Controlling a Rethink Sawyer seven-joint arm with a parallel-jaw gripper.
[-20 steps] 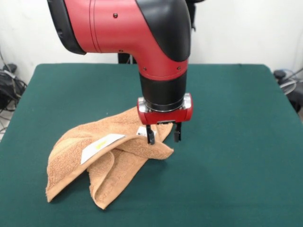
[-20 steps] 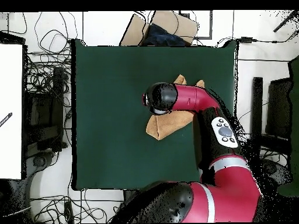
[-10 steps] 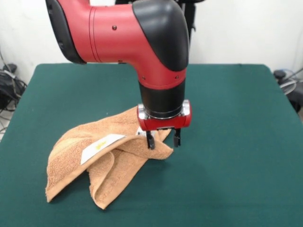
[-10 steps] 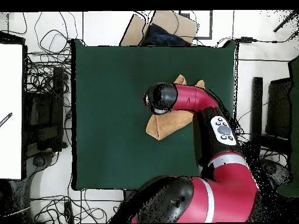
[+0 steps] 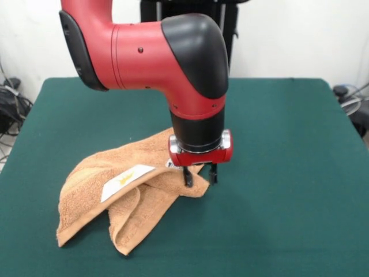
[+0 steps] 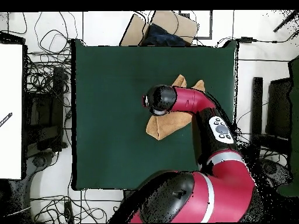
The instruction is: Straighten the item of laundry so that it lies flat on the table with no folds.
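Towel (image 5: 132, 196): peach-orange, bunched and folded over itself on the table (image 5: 288, 150); not flat.
Front view, towel position: we find it left of centre, with a white tag (image 5: 125, 180) on the top fold and two lobes hanging toward the near edge.
Front view, gripper (image 5: 199, 175): points straight down at the towel's right-hand corner. One finger (image 5: 187, 176) sits on or in the cloth, the other stands just off its edge over green felt. Jaws parted, with the corner between them; nothing clenched yet, as far as we can see.
Overhead view, towel (image 6: 165, 123): a folded wedge near the table's (image 6: 111, 87) middle, with two tips poking out beyond the arm (image 6: 195, 105).
Overhead view, gripper: hidden under the wrist, so we cannot read it here.
Step in hand: we judge this the approach to grasp a corner.
Next move: close on that corner, then lift and draw it outward to open the folds. The stacked layers may come up together.
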